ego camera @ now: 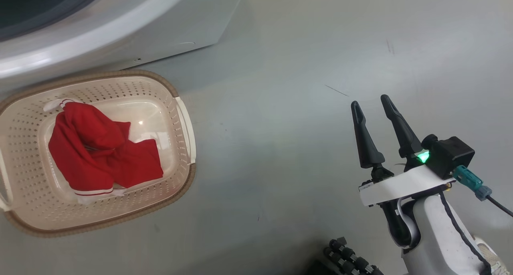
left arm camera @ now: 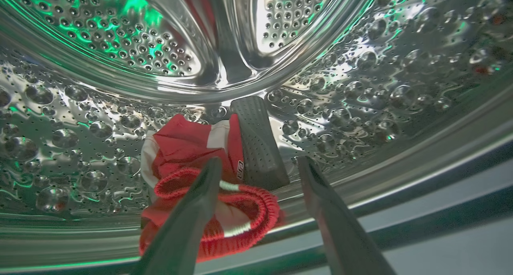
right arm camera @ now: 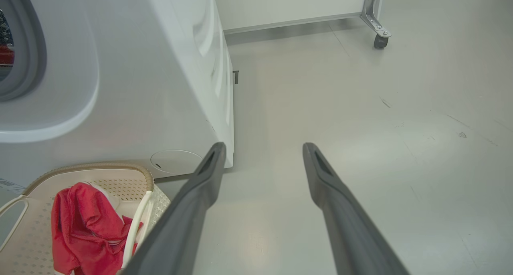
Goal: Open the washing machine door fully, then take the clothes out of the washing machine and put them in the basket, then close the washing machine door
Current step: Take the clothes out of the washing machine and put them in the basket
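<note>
Inside the washing machine [left arm camera: 380, 66], red clothes [left arm camera: 180, 142] lie against a dark paddle [left arm camera: 256, 146], just past the spread, empty left gripper [left arm camera: 259, 159]; one finger [left arm camera: 192, 211] hides part. More red cloth [ego camera: 100, 154] lies in the basket [ego camera: 24, 158]; the right gripper [ego camera: 369, 100] gapes, empty.

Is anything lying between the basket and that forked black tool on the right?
No. In the head view, bare grey floor runs from the basket to the right tool.
</note>
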Motion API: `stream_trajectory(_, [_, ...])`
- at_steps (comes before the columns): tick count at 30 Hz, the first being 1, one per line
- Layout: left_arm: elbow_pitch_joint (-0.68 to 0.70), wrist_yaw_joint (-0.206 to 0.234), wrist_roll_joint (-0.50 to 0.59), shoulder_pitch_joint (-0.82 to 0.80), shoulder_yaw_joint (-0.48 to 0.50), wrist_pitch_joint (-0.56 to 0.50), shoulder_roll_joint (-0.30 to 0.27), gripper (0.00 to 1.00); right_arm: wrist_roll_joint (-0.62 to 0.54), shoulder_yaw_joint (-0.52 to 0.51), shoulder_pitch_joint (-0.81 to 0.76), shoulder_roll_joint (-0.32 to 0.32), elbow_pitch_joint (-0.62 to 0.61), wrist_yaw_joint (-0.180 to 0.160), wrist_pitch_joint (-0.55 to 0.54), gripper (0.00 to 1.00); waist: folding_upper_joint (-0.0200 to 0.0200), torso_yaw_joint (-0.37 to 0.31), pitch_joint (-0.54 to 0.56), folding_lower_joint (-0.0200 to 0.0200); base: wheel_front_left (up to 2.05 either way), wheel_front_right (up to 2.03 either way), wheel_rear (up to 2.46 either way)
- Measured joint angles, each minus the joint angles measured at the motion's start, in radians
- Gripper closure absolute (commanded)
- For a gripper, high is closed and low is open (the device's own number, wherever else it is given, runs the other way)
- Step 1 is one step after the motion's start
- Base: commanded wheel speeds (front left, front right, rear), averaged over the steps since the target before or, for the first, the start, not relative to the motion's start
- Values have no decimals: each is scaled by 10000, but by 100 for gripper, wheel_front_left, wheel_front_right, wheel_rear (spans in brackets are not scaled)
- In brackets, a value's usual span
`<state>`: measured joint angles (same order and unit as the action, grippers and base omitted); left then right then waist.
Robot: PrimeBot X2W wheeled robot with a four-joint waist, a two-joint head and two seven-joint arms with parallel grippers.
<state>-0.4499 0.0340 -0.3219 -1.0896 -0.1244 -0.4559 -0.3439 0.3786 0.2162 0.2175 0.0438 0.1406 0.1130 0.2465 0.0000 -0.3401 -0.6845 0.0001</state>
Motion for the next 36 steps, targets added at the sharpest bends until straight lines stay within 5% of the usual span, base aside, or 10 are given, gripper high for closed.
stream_trajectory(17, [-872,326,541,-1207,290,-2080,-1407,0,1022,583,888,-40,249,42,29,0,0,-898,-999,1,0,0,0])
stream_trajectory(23, [-1087,470,583,-1305,441,-2541,-1469,2,1221,665,1039,-40,249,81,31,0,0,-1072,-1165,1,0,0,0])
stream_trajectory(26, [-1147,500,543,-1406,529,-2752,-1469,100,1231,704,1059,-40,257,81,54,0,0,-1101,-1190,1,0,0,0])
stream_trajectory(36, [-1049,546,305,-1573,660,-2909,-1360,100,1313,734,1292,-42,274,81,54,0,0,-1071,-1247,0,0,0,0])
